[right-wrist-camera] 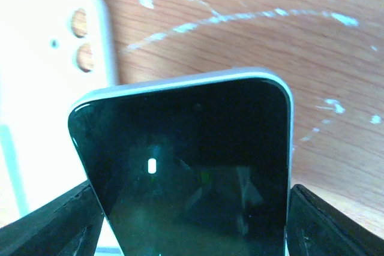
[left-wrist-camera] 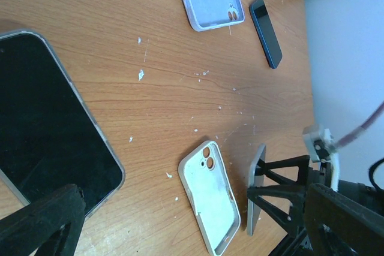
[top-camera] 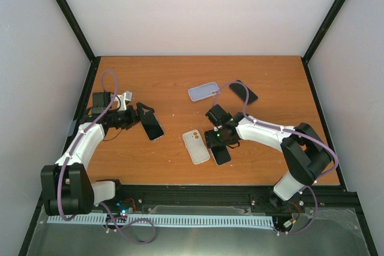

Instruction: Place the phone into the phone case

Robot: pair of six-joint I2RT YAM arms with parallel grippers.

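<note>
My right gripper (top-camera: 218, 145) is shut on a black-screened phone (top-camera: 221, 154) and holds it tilted just right of the white phone case (top-camera: 195, 146), which lies open side up. In the right wrist view the phone (right-wrist-camera: 186, 166) fills the space between both fingers (right-wrist-camera: 51, 223), with the case (right-wrist-camera: 48, 76) behind on the left. My left gripper (top-camera: 137, 118) is open. One of its fingers (left-wrist-camera: 42, 223) sits over the corner of a second black phone (left-wrist-camera: 48, 124) lying on the table. The left wrist view also shows the white case (left-wrist-camera: 210, 202) and the held phone (left-wrist-camera: 257, 187) edge-on.
A lavender case (top-camera: 203, 91) and a dark blue phone (top-camera: 243, 91) lie at the back middle; the left wrist view shows them too, the case (left-wrist-camera: 211, 1) and the phone (left-wrist-camera: 266, 31). The wooden table (top-camera: 282, 76) has black frame posts at its corners.
</note>
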